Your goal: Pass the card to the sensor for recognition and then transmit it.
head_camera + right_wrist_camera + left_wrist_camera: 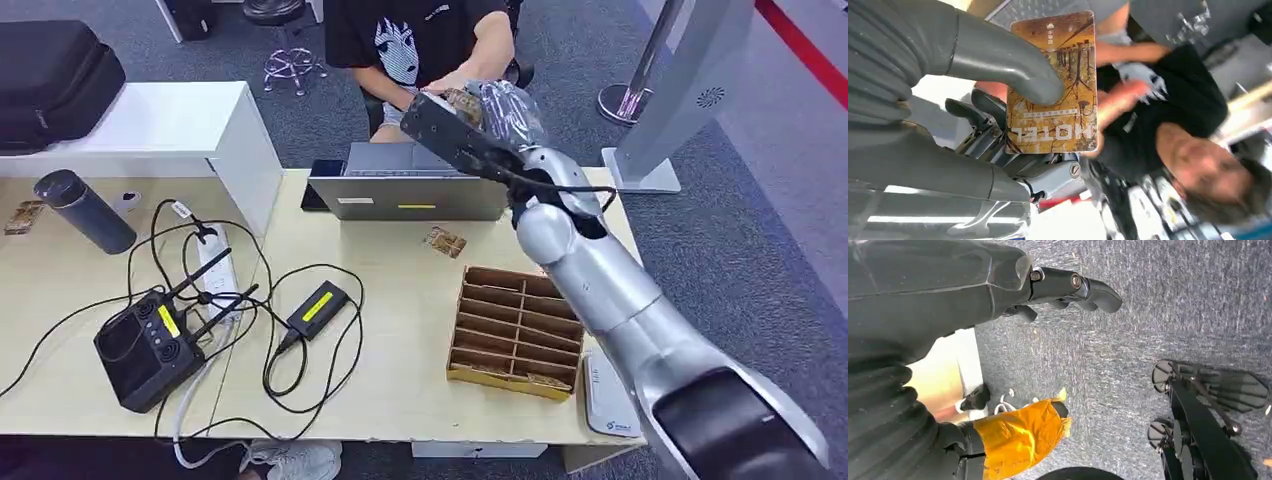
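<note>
My right arm reaches up over the laptop (405, 185) toward a seated person in a black T-shirt (405, 40). At its end my right hand (455, 130) holds a brown-gold card (463, 103). In the right wrist view the card (1053, 107) reads HOTEL, and my thumb (1013, 65) presses across its face with darker fingers behind it. The person's hand (1118, 100) is blurred, right behind the card's far edge; whether it touches the card is unclear. A white flat sensor (608, 395) lies at the table's right front corner. My left hand (1068, 287) hangs over grey carpet, holding nothing.
A cardboard divider box (515, 330) stands beside the sensor, and a second card (444, 241) lies in front of the laptop. On the left of the table are a black controller (145, 345), cables, a power strip (218, 265) and a dark flask (85, 210).
</note>
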Controlling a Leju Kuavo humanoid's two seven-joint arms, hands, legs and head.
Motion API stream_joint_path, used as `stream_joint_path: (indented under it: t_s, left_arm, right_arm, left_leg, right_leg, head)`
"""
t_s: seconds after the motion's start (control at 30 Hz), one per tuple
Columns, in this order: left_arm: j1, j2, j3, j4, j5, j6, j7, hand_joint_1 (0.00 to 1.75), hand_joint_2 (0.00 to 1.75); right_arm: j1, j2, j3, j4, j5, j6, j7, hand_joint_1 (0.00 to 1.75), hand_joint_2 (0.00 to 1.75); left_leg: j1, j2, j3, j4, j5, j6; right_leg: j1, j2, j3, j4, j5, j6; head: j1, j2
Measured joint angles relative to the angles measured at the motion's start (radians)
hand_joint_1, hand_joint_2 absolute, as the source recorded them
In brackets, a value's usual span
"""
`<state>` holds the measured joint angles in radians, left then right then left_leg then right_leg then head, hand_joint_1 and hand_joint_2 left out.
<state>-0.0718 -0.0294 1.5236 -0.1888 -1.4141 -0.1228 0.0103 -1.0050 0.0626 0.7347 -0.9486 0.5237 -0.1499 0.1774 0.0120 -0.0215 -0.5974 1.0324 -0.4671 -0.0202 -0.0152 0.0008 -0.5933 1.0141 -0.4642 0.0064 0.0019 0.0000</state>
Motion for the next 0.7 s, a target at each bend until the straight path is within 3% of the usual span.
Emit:
stream_joint_path:
  t_s: [0.03,0.07,0.1,0.33,0.6,0.7]
  left_arm:
    - [-0.001,0.001,0.0,0.0,0.0,-0.003,0.0,0.0,1.75]
    - [-0.001,0.003,-0.003,0.0,-0.001,-0.004,0.0,0.0,1.75]
    - [-0.001,0.004,-0.01,0.0,-0.001,-0.006,0.0,0.0,1.75]
    - [0.0,0.009,-0.018,0.0,-0.001,-0.006,0.0,0.0,1.75]
    - [0.0,0.01,-0.018,0.0,0.0,-0.006,0.0,0.0,1.75]
    - [0.001,0.01,-0.018,0.0,0.008,-0.002,0.0,0.0,1.75]
  right_arm:
    - [-0.01,0.012,0.001,0.037,0.0,-0.001,0.0,1.75,1.75]
    - [-0.02,0.023,0.003,0.07,0.0,-0.007,-0.001,1.33,1.75]
    - [-0.026,0.033,0.005,0.102,0.0,-0.014,-0.003,0.03,1.75]
    - [-0.031,0.064,0.015,0.211,0.021,-0.057,-0.026,0.0,1.75]
    - [-0.031,0.069,0.023,0.246,0.023,-0.075,-0.038,0.0,1.75]
    - [-0.027,0.069,0.019,0.241,0.006,-0.115,-0.069,0.0,1.75]
  left_leg:
    - [0.0,0.0,0.0,0.0,0.0,0.0]
    - [0.0,0.0,0.0,0.0,0.0,0.0]
    - [0.0,0.0,0.0,0.0,0.0,0.0]
    - [0.0,0.0,-0.001,0.0,-0.001,0.001]
    - [0.0,0.0,-0.001,0.0,0.0,0.001]
    - [0.0,0.0,-0.001,0.0,0.0,0.001]
  right_leg:
    - [0.0,0.0,0.0,0.0,0.0,0.0]
    - [0.0,0.0,0.0,0.0,0.0,0.0]
    - [0.0,0.0,0.0,-0.001,0.0,0.0]
    - [0.0,0.0,-0.001,-0.001,0.0,0.0]
    - [0.0,0.0,-0.001,-0.001,0.0,0.0]
    - [0.0,0.0,-0.002,-0.001,0.0,0.0]
  head:
    - [0.0,0.0]
    - [0.0,0.0]
    - [0.0,0.0]
    - [0.0,0.0]
    - [0.0,0.0]
    - [0.0,0.0]
